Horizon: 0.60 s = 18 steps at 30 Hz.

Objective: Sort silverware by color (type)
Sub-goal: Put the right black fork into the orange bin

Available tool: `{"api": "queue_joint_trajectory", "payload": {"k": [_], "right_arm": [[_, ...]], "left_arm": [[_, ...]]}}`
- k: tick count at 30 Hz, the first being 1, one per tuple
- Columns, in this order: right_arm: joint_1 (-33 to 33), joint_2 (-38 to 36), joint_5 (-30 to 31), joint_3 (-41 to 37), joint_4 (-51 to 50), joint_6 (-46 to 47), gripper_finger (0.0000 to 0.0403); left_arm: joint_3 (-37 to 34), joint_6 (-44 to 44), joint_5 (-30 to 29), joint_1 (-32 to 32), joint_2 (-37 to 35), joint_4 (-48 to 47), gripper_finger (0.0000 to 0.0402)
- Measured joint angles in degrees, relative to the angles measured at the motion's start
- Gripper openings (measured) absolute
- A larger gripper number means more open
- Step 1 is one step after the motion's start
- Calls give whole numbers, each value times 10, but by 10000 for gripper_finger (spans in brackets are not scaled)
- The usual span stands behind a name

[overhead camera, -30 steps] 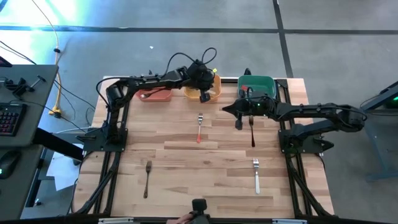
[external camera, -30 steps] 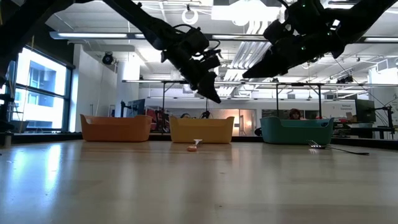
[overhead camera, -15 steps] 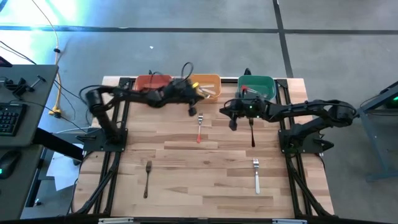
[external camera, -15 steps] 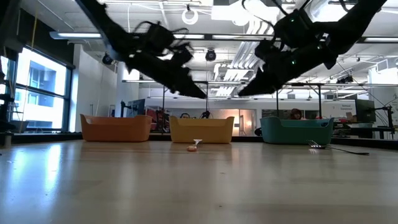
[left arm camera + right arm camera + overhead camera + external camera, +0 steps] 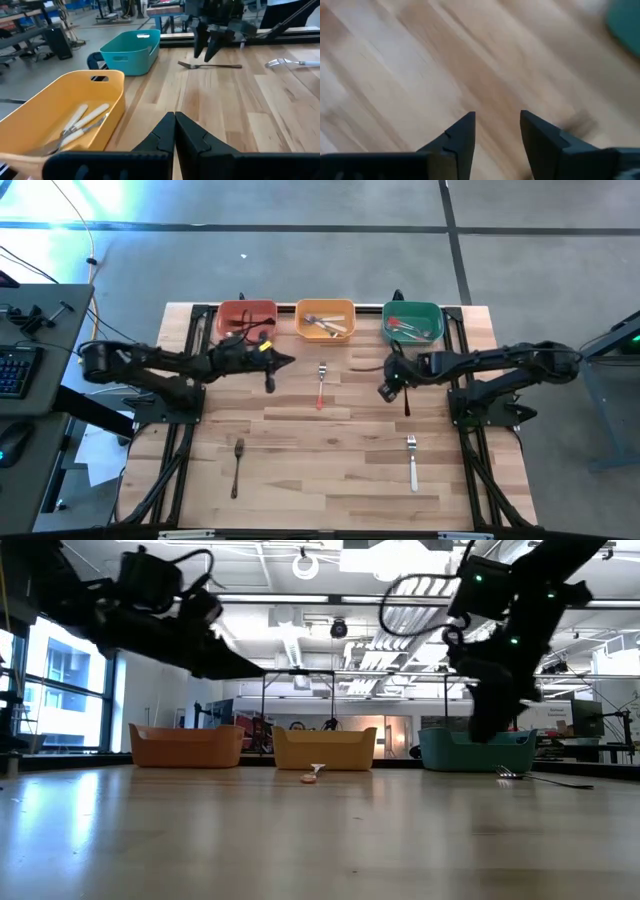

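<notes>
Right beside the open right tool point(image 5: 386, 392), the dark fork point(image 5: 406, 394); left tool point(image 5: 270, 383) closed, empty.

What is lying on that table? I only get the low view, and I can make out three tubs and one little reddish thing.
Observer: From above, four forks lie loose: a red-handled fork, a dark fork, a second dark fork and a white fork.
Operator: Is anything in the tubs?
Observer: The orange bin holds pale-handled forks.
Operator: Are the claws holding anything?
Observer: No. The wrist views show the left end effector shut on nothing and the right end effector open over bare wood.
</notes>
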Motion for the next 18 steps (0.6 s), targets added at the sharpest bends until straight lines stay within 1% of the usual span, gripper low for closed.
{"api": "queue_joint_trajectory", "payload": {"k": [4,6,12,15,18], "right_arm": [[28,3,23,-1,-81,101,142],[38,4,39,-1,-103,138,142],[45,27,53,-1,-111,205,142],[37,62,59,-1,-116,234,142],[34,104,42,-1,-100,228,142]], "left_arm": [[-34,0,-21,-11,-35,2,0],[-44,0,-23,-13,-43,2,0],[-52,-5,-24,-13,-45,-1,0],[-52,-7,-24,-13,-45,-1,0],[-52,-9,-24,-13,-45,-1,0]]}}
